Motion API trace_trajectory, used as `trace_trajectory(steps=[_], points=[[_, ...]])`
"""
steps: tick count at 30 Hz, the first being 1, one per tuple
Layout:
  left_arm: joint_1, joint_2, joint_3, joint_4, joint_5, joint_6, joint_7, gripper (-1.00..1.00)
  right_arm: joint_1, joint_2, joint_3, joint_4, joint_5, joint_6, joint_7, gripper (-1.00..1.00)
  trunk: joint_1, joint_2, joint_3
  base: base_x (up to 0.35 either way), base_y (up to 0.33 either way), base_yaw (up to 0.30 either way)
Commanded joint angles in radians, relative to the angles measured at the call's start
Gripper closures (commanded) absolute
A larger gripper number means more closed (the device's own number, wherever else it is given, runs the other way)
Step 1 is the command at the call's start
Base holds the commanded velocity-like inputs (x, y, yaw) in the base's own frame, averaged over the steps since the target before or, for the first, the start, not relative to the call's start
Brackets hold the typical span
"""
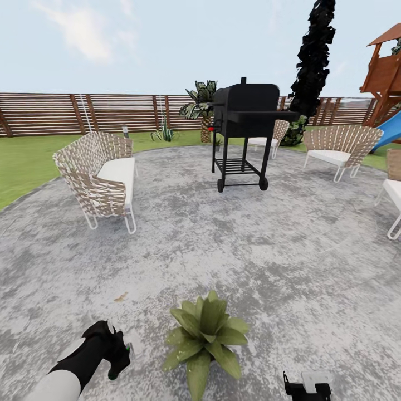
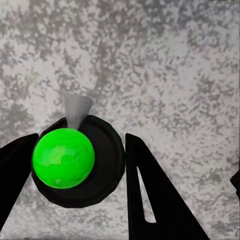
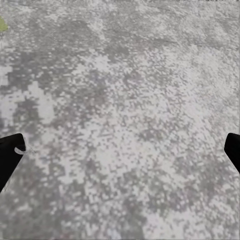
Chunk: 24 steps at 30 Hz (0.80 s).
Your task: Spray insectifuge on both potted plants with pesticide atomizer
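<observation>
We saw the left end effector [image 1: 120,359] low at the near left of the head view, its black fingers clamped on the small pesticide atomizer [image 2: 75,162], which in the left wrist view showed a round black body topped by a glossy bright green dome, with a pale grey cone-shaped nozzle [image 2: 77,110] jutting from its far edge. One black finger [image 2: 150,195] pressed against the atomizer's side, and the other sat against the opposite side. In the head view only a speck of green showed at the fingertips.

Just to the right of that end effector stood a potted plant [image 1: 205,337], a low rosette of broad pointed green leaves; its pot was hidden under the foliage. It sat on the round mottled grey paved patio [image 1: 278,250] at the near centre.

The right end effector [image 1: 307,387] lay at the near right edge, its black fingers [image 3: 9,155] spread wide apart over bare paving, holding nothing.

Farther off, a woven wicker sofa with white cushions [image 1: 103,178] stood at the left, a black wheeled barbecue grill [image 1: 245,131] in the middle, and a woven wicker armchair [image 1: 340,147] to the right. Behind them ran green lawn [image 1: 22,164] and a brown horizontal-slat wooden fence [image 1: 111,111].
</observation>
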Motion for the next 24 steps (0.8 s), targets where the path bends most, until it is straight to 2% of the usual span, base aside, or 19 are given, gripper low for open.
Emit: trace_trajectory(steps=[1,6,14,20,24], points=[[0.0,-0.001,0.003,-0.001,0.0,0.006,0.003,1.0,-0.001,0.0,-0.008,0.001,0.011,-0.003,-0.004,-1.0,0.0,0.0,-0.001,0.2,0.197,0.0],[0.001,-0.015,0.002,0.0,0.003,0.007,0.012,1.0,-0.001,0.0,-0.008,0.001,0.011,-0.003,-0.004,-1.0,0.0,0.0,-0.001,0.014,0.014,0.0],[0.001,-0.018,0.002,0.021,-0.001,0.009,0.014,1.0,-0.001,0.0,-0.008,0.002,0.011,-0.004,-0.004,-1.0,0.0,0.0,-0.001,0.0,0.0,0.0],[-0.015,-0.03,0.0,-0.053,0.0,0.016,0.004,1.0,-0.001,0.001,-0.008,0.003,0.011,-0.004,-0.004,-1.0,0.0,0.0,-0.001,0.0,0.0,0.0],[-0.015,-0.032,-0.002,-0.063,-0.008,0.018,0.003,1.0,-0.001,0.0,-0.008,0.002,0.011,-0.004,-0.004,-1.0,0.0,0.0,-0.001,0.0,0.0,0.0]])
